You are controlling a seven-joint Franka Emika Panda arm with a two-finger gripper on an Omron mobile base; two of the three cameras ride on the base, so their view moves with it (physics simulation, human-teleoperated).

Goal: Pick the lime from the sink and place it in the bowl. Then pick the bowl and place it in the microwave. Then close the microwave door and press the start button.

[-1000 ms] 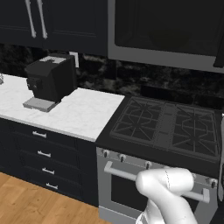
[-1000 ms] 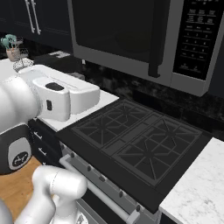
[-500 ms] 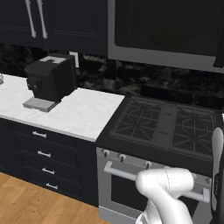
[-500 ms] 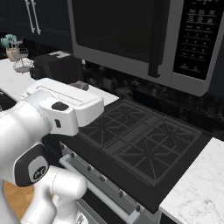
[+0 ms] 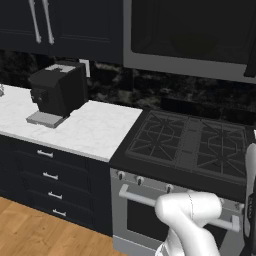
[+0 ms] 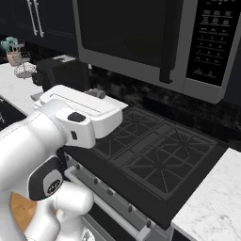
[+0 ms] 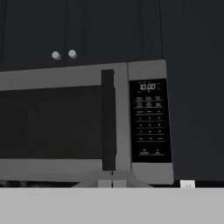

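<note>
Grey microwave point(image 7: 144, 70) up high, right over the black stove point(image 5: 192, 142) and under dark cupboards. Door point(image 7: 52, 127) shut flat against the box, with a dark bar handle point(image 7: 108, 120) standing upright at its right edge. Just beside the handle, a dark panel point(image 7: 150, 118) with rows of tiny buttons and a clock on top. Too small to tell which button says start; likely one in the bottom row.

Dark glass, so cannot tell what sits inside. Looks like the door step is done and only the button press is left, but only a guess.

Claw point(image 7: 113, 180) just a pale shape low in the hand view, aimed at the bottom of the microwave, well apart from it. Cannot tell if spread or pressed together.

Off to the left, a black coffee machine point(image 5: 57, 90) on the white stone surface point(image 5: 90, 130).

About the handling: a stiff, hard door that swings on its left side, so best to push near the handle, far from the hinge. A button flat and smooth, with nothing to grab. Better with a closed tip, poked straight in, soft and short. Easy to slip onto the wrong button, so line up first, then press.
</note>
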